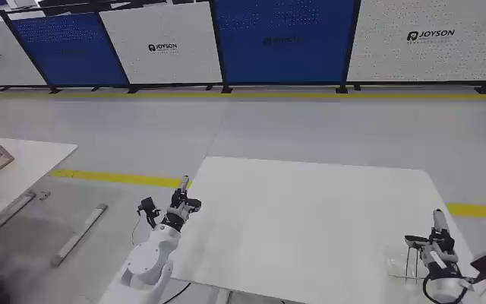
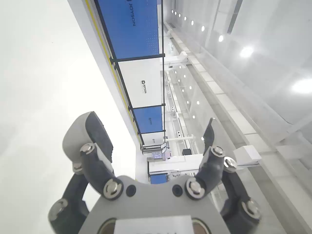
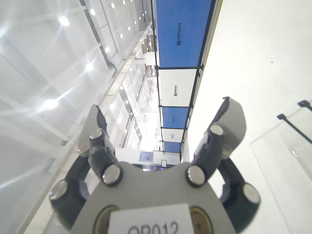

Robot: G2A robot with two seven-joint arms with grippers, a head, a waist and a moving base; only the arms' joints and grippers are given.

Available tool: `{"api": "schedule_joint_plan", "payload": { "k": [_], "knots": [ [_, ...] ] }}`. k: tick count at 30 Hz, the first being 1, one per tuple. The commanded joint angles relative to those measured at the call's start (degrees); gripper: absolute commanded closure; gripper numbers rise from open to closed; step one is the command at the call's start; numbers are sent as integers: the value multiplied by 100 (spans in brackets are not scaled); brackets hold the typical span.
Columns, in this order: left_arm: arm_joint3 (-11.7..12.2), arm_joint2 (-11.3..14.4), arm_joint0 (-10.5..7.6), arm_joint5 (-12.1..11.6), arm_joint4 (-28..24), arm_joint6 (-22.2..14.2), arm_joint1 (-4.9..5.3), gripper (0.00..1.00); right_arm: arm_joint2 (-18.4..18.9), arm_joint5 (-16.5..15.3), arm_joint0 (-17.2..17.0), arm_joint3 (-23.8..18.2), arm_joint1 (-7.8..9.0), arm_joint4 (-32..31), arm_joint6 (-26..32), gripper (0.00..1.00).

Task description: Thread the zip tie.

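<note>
White table (image 1: 304, 220) with both arms at its near side. Around it: a row of blue and white partition panels (image 1: 285, 38) at 12 o'clock, a yellow floor line (image 1: 114, 177) passing behind the table, and a second table (image 1: 30, 159) at 9 o'clock; none of these lies between the pincers and the work. Count: one clear sheet (image 1: 399, 266) at 4 o'clock on the table, and two black zip ties, the nearer zip tie (image 3: 293, 129) lying across the sheet (image 3: 280, 152) with its head just past the edge, the farther zip tie (image 3: 304, 103) cut by the frame. Left pincer (image 1: 182, 190) sits at the 8 o'clock edge, pointing to 12 o'clock, its fingers spread and holding nothing (image 2: 153, 127). Right pincer (image 1: 438, 224) sits at 4 o'clock just beside the sheet, pointing to 12 o'clock, likewise spread and bare (image 3: 162, 108).
</note>
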Motion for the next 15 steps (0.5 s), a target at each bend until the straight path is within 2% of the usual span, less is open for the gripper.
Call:
{"api": "schedule_joint_plan", "payload": {
  "k": [1, 2, 3, 4, 5, 7, 8, 11, 15],
  "knots": [
    [0, 0, 0, 0, 0, 0, 0, 22, 0, 0, 0, 0, 0, 0, 0, 0],
    [0, 0, 0, 0, 0, 0, 0, 22, 0, 0, 0, 0, 0, 0, 0, 0],
    [0, 0, 0, 0, 0, 0, 0, 22, 0, 0, 0, 0, 0, 0, 0, 22],
    [0, 0, 0, 0, 0, 0, 0, 0, 0, 0, 0, 0, 0, 0, 0, 0],
    [0, 0, 0, 0, 0, 0, 0, 0, 0, 0, 0, 0, 0, 0, 0, 22],
    [0, 0, 0, 0, 0, 0, 0, 0, 0, 0, 0, 0, 0, 0, 0, 22],
    [0, 0, 0, 0, 0, 0, 0, 0, 23, -67, 11, -56, 8, -128, 29, 0],
    [0, 0, 0, 0, 0, 0, 0, 0, 242, -424, -142, -126, 46, -555, 358, 0],
    [0, 0, 0, 0, 0, 0, 0, 0, 707, -567, -266, -137, 109, -500, 1229, 0]
  ]
}}
